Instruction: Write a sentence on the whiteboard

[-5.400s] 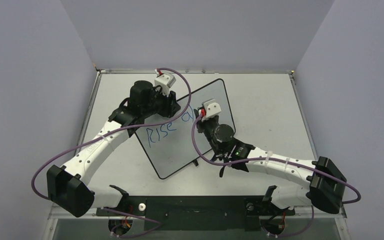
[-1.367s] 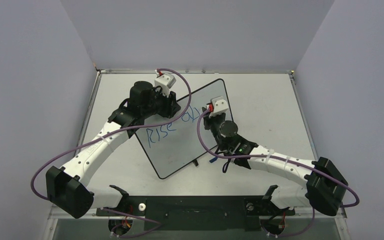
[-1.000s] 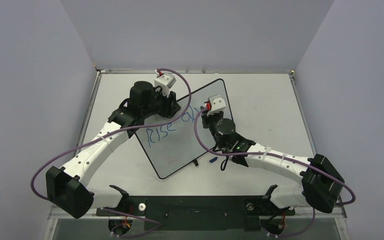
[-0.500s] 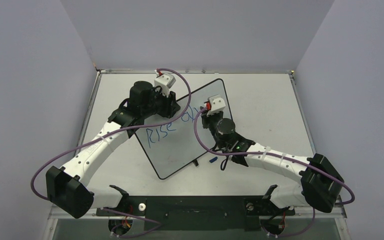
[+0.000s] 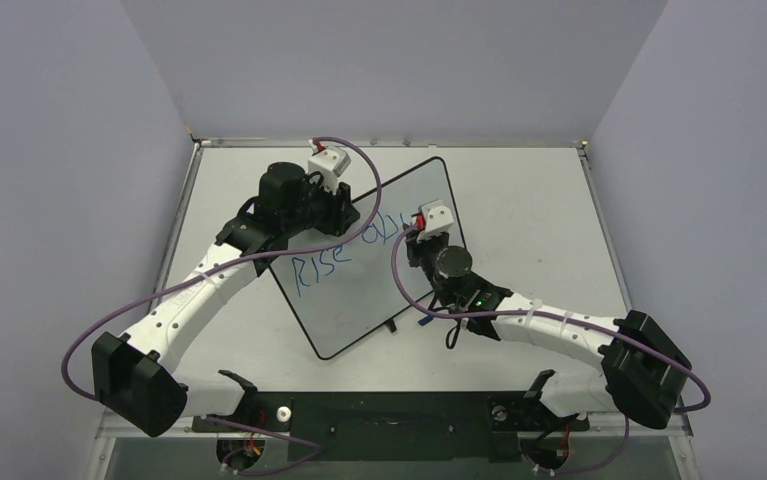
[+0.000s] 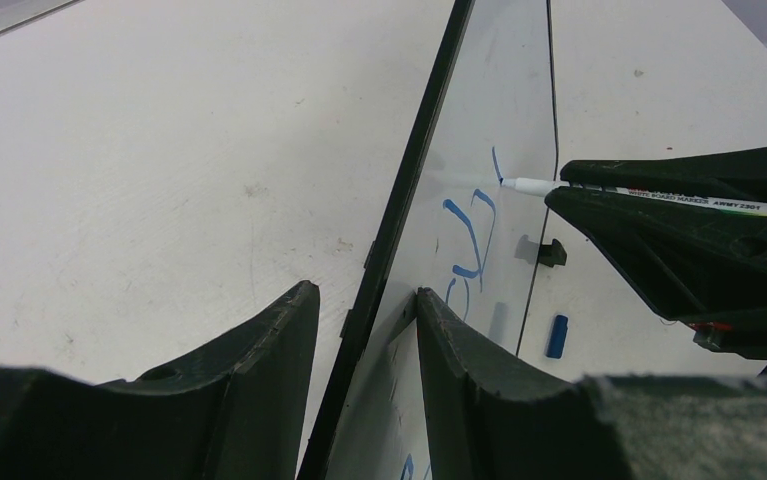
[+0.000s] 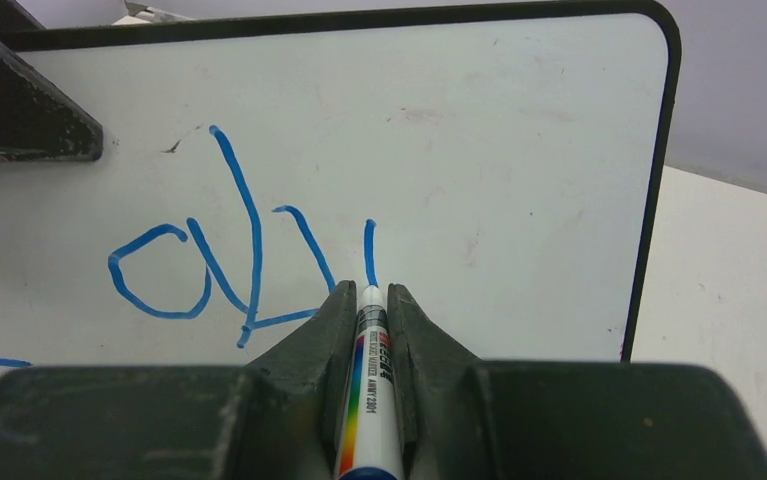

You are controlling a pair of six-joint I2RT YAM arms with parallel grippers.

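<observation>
The whiteboard (image 5: 359,300) stands upright across the table's middle, black-framed, also seen in the left wrist view (image 6: 504,110) and the right wrist view (image 7: 519,130). Blue letters of the sentence (image 5: 321,268) run along it, reading "Rise" and then a few more (image 7: 209,260). My left gripper (image 5: 344,215) straddles the board's far left edge, its jaws (image 6: 364,295) shut on the frame. My right gripper (image 5: 414,237) is shut on a white marker (image 7: 367,390). The marker's tip (image 6: 519,185) touches the board at the foot of a short fresh stroke (image 7: 369,245), between the gripper's fingertips (image 7: 369,290).
A blue marker cap (image 5: 425,320) lies on the table beside the right arm, in front of the board (image 6: 556,336). One of the board's black feet (image 5: 391,325) juts out at its near edge. Grey walls close in the table on three sides.
My right gripper has shifted slightly right and nearer along the board with the marker, adding more blue strokes after "Rise". The left gripper and board have not moved.
</observation>
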